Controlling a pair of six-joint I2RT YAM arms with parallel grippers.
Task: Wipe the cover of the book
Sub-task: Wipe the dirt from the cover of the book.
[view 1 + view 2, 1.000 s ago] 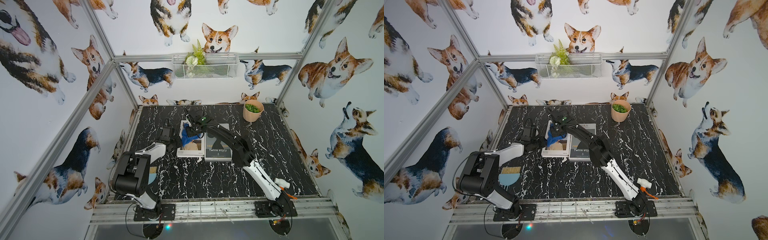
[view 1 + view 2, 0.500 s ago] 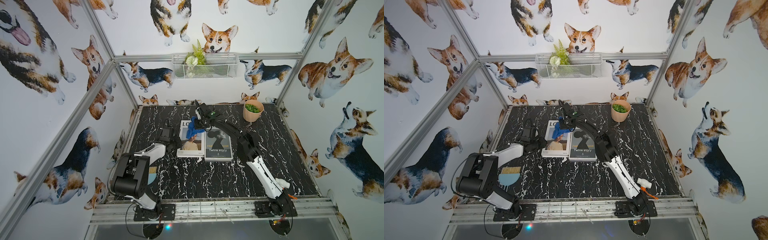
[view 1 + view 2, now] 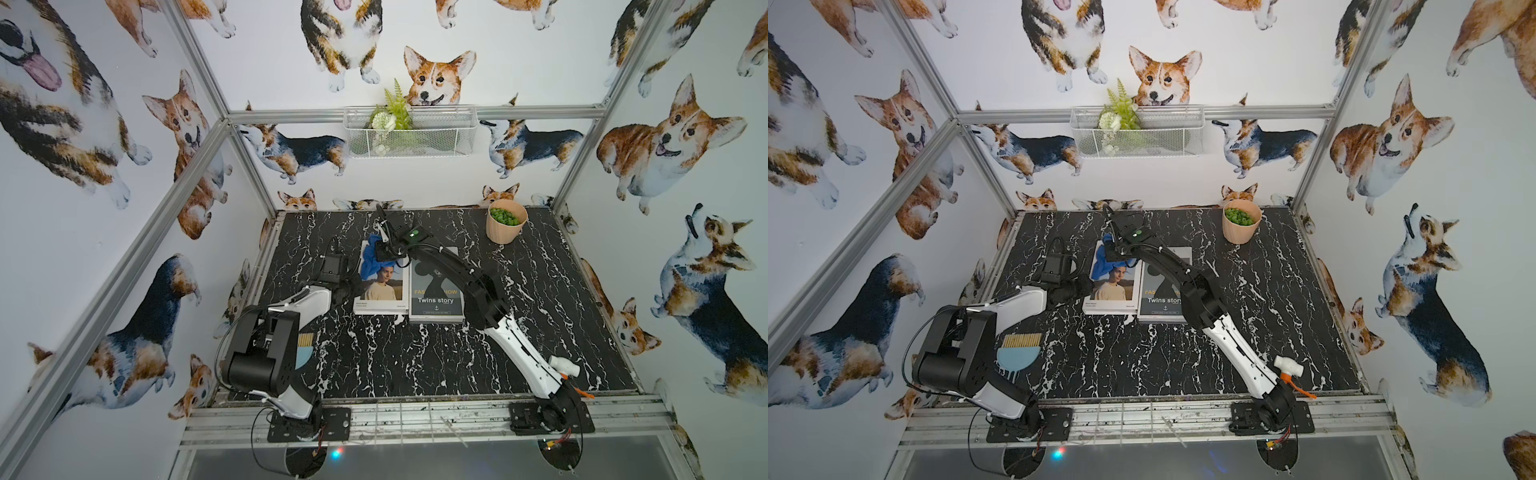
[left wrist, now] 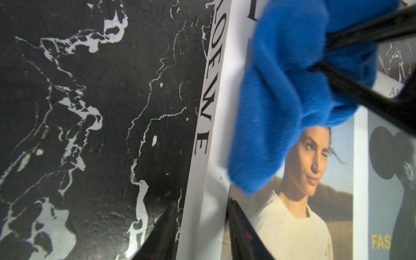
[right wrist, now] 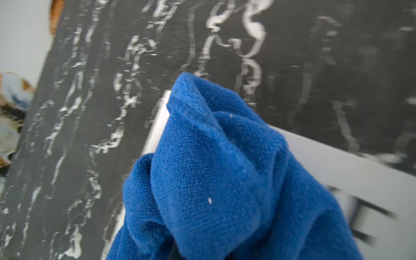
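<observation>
A white book with a woman's portrait on its cover lies flat on the black marble table. My right gripper is shut on a bunched blue cloth. The cloth rests on the far end of that cover, over the title. In the right wrist view the cloth hides the jaws. My left gripper is shut on the book's spine edge, one finger on the table side and one on the cover.
A dark book titled "Twins story" lies against the white book's right side, under my right arm. A pot of greens stands at the back right. A blue brush lies front left, a white-and-orange object front right.
My right gripper has slid the blue cloth from the middle of the white book's cover toward its far end. The left gripper has stayed on the spine edge.
</observation>
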